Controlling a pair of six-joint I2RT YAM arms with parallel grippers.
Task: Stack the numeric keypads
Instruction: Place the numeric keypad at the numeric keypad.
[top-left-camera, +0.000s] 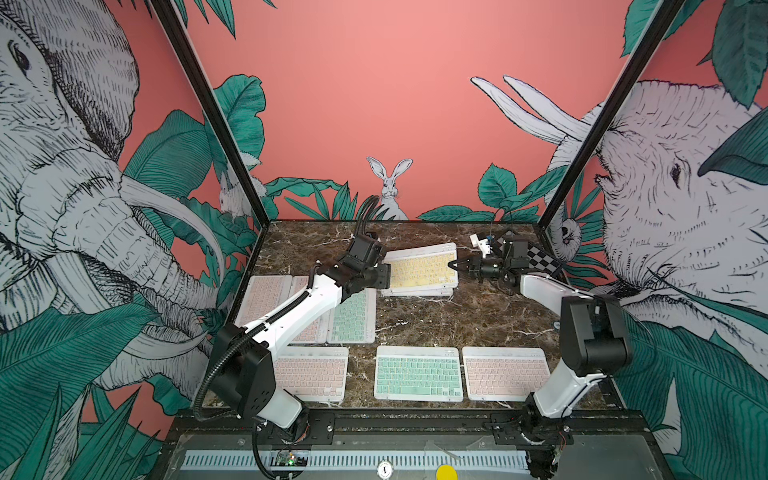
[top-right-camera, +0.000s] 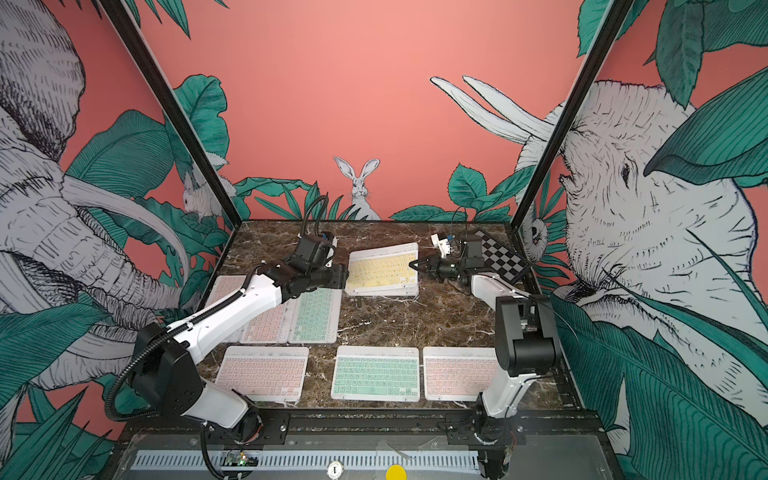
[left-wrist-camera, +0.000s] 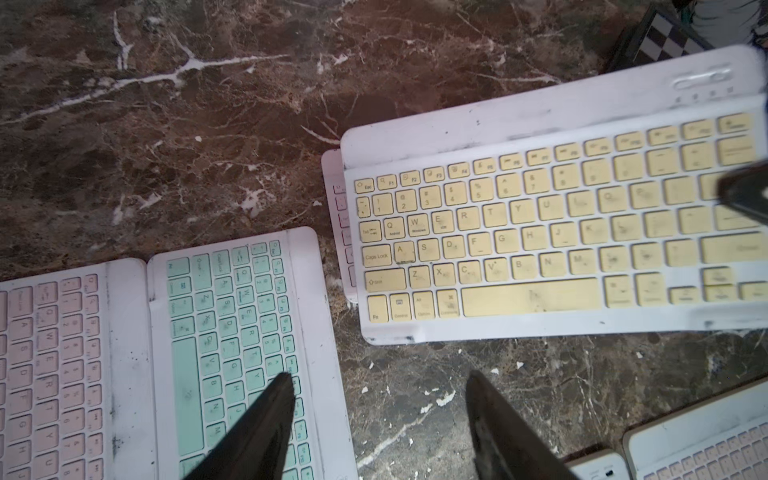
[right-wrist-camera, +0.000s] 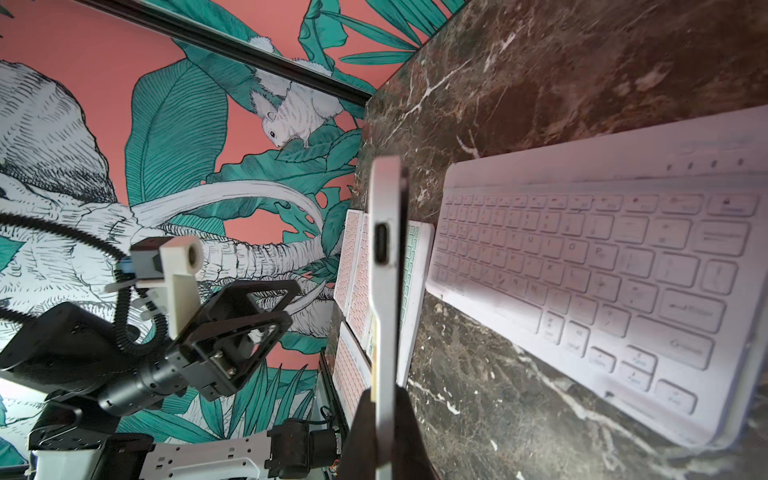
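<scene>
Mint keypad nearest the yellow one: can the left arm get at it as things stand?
Probably yes. The left gripper hangs open and empty over the edge of the mint keypad; nothing lies on it, and bare table beside that edge leaves a finger room.

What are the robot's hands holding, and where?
The right gripper pinches the yellow keypad by one short edge. The left gripper is open and holds nothing.

Brown marble table (top-left-camera: 457, 320) (white veins); yellow keypad (top-left-camera: 419, 268), white frame; mint keypad (top-left-camera: 417, 376); pink keypad (top-left-camera: 505, 372); black-white checkered board (top-left-camera: 540, 259).
</scene>
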